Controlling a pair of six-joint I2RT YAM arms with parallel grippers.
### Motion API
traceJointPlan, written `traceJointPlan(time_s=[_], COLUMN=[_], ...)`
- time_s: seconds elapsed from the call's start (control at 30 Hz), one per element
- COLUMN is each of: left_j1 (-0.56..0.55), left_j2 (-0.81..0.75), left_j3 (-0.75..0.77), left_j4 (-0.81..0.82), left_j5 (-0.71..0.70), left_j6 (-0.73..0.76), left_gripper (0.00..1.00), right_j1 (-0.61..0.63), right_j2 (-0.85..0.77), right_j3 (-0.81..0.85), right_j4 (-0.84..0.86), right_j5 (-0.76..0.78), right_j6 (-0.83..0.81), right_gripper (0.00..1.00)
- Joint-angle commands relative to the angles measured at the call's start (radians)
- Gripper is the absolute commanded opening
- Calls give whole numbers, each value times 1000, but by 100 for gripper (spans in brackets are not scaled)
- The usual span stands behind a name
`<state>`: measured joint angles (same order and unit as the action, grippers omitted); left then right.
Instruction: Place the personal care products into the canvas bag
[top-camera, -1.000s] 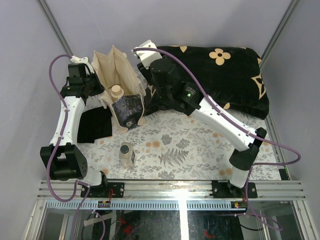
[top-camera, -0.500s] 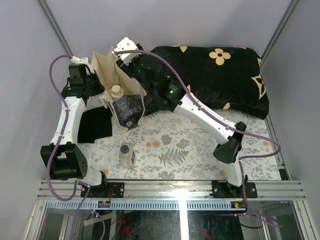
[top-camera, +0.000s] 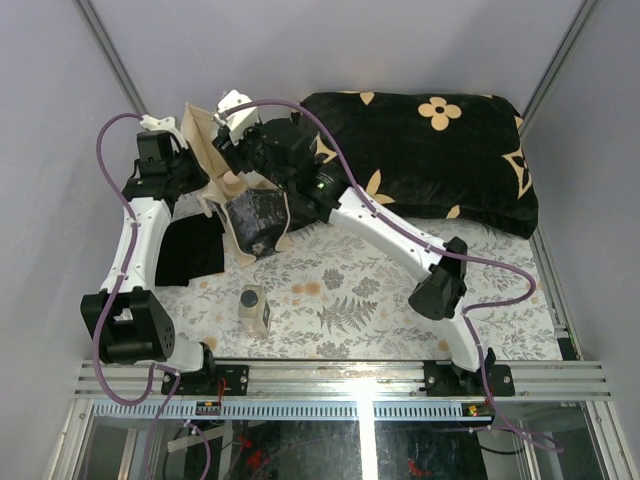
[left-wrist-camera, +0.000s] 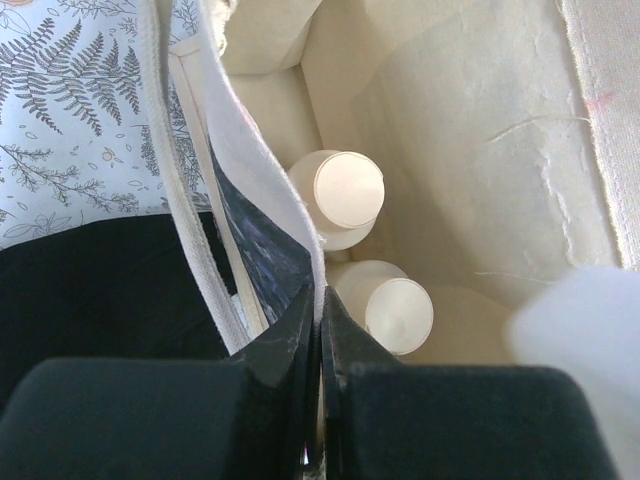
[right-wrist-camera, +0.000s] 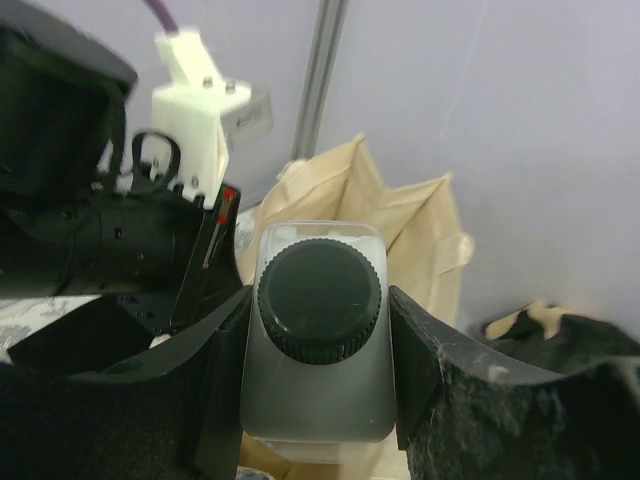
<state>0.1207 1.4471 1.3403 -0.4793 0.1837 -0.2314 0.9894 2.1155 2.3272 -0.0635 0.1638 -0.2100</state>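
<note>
A white flat-sided plastic bottle with a ribbed dark cap (right-wrist-camera: 318, 335) is clamped between the jaws of the right claw (right-wrist-camera: 318, 350), seemingly above the open mouth of the cream canvas bag (right-wrist-camera: 400, 230). The bag's soft rim is pinched by the clenched left claw (left-wrist-camera: 320, 320). Two round beige bottles (left-wrist-camera: 345, 195) are seen upright inside.

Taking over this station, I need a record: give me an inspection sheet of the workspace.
Surface: fern-print tablecloth, lying flat.
Job's things: canvas bag upright, open; beige bottle and second beige bottle inside; dark-capped bottle held at its mouth; tan bottle on the tablecloth.
Clutter: black cushion at the back; black cloth beside the bag.
Hands: left hand shut on the bag's rim; right hand shut on the dark-capped bottle.
Cables: purple cables arc off both arms.
Surroundings: grey walls; metal rail at the near edge.
</note>
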Motion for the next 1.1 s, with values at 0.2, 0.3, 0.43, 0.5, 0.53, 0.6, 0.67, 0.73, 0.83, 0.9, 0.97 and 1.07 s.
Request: traceJointPlan(time_s=[0.2, 0.3, 0.43, 0.5, 0.53, 0.6, 0.67, 0.73, 0.83, 0.9, 0.97, 1.07], left_j1=[7, 7, 6, 5, 6, 5, 7, 6, 5, 6, 5, 6], left_j2=[-50, -55, -54, -53, -53, -51, -47, -44, -43, -45, -43, -44], left_j3=[47, 54, 58, 60, 61, 63, 66, 69, 72, 71, 69, 66], left_j4=[-54, -61, -68, -71, -72, -74, -75, -77, -76, -76, -76, -75], left_j5=[35, 40, 40, 40, 39, 34, 29, 29, 28, 24, 23, 26], left_j6=[8, 7, 6, 6, 7, 8, 8, 7, 6, 7, 6, 2], left_gripper=[0, 0, 0, 0, 0, 0, 0, 0, 0, 0, 0, 0], right_j1=[-118, -136, -164, -174, -177, -179, -180, -184, -195, -197, -197, -196], right_j2=[96, 146, 211, 228, 229, 221, 202, 200, 227, 237, 243, 269], right_j3=[77, 111, 179, 199, 202, 196, 173, 160, 183, 170, 148, 142], right_j4=[111, 101, 99, 102, 105, 117, 147, 174, 151, 148, 146, 132], right_j5=[-131, -124, -127, -131, -134, -141, -144, -142, -151, -154, -157, -159], right_j6=[217, 213, 239, 255, 260, 265, 265, 269, 294, 304, 309, 318], right_gripper=[0, 0, 0, 0, 0, 0, 0, 0, 0, 0, 0, 0])
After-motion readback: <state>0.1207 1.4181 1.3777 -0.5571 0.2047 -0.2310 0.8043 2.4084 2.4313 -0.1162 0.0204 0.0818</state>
